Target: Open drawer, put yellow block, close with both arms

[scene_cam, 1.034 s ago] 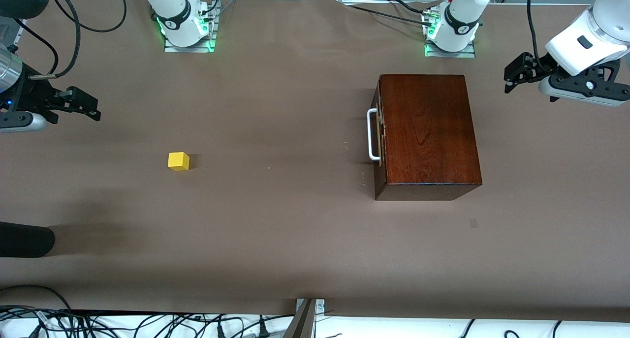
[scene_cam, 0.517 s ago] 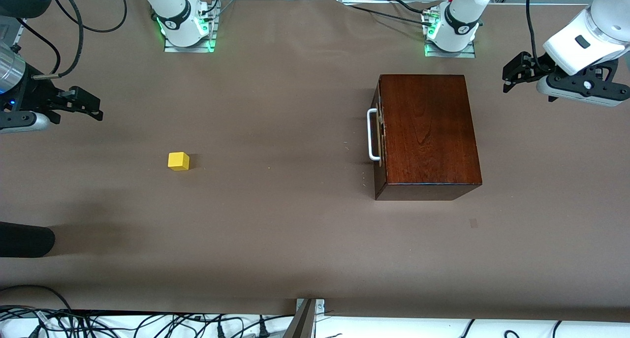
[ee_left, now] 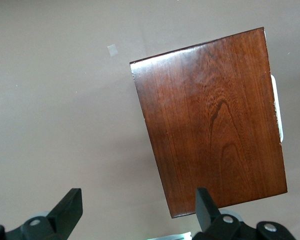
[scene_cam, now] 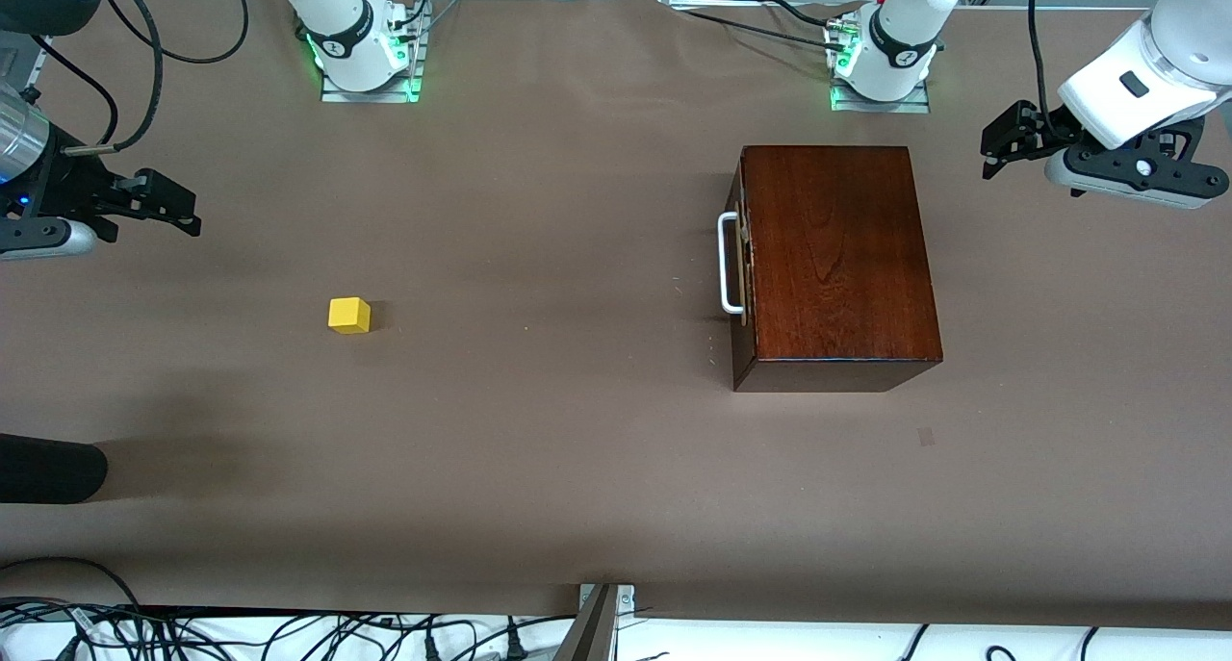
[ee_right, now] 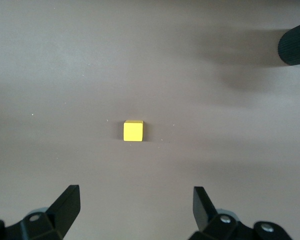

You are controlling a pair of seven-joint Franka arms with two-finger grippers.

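Observation:
The yellow block (scene_cam: pixel 348 315) (ee_right: pixel 133 130) lies on the brown table toward the right arm's end. My right gripper (scene_cam: pixel 189 213) (ee_right: pixel 136 202) hangs open and empty over the table near that end, apart from the block. The dark reddish-brown box (scene_cam: pixel 835 257) (ee_left: pixel 215 120) stands toward the left arm's end. Its drawer (scene_cam: pixel 740 257) is pushed in, and its white handle (scene_cam: pixel 729 262) (ee_left: pixel 277 107) faces the block. My left gripper (scene_cam: pixel 991 156) (ee_left: pixel 137 205) hovers open and empty over the table beside the box, on the side away from the handle.
A black rounded object (scene_cam: pixel 48 469) (ee_right: pixel 295 45) juts in at the table edge at the right arm's end, nearer the front camera than the block. Both arm bases (scene_cam: pixel 361 50) (scene_cam: pixel 881 60) stand along the table edge farthest from that camera. Cables lie along the nearest edge.
My left gripper has drifted slightly toward the arm bases and the box. The right gripper has barely moved. Block and box have not moved.

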